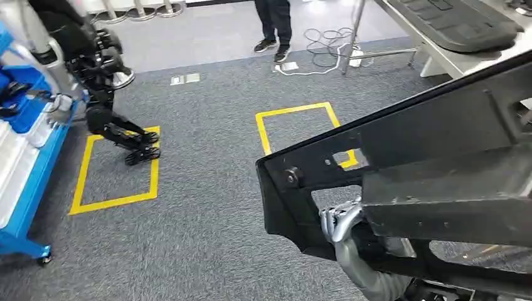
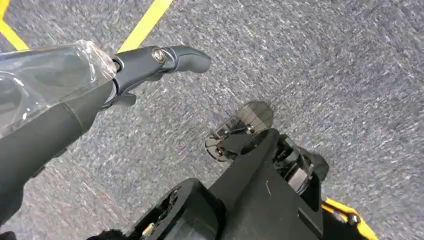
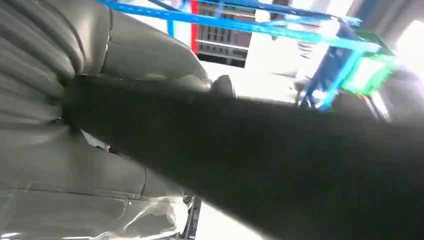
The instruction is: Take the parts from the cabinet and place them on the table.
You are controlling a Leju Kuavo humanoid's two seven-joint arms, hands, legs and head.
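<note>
A large black plastic panel [image 1: 439,163] fills the right of the head view, tilted, with its cornered end pointing left. My right hand [image 1: 342,222] grips its lower edge from below, silver fingers curled over the rim. In the right wrist view the same panel [image 3: 280,150] runs as a dark band across my hand's grey ribbed cover [image 3: 55,55]. My left hand [image 2: 150,62] hangs above the carpet with a dark finger stretched out, holding nothing. A table [image 1: 452,59] at the far right top carries another black part [image 1: 458,22].
A blue wheeled cabinet [image 1: 25,169] stands at the left edge. Another dark legged robot [image 1: 106,94] stands on a yellow taped square [image 1: 116,200]; a second square [image 1: 295,113] lies mid-floor. A person's legs [image 1: 274,25] and cables [image 1: 326,53] are beyond.
</note>
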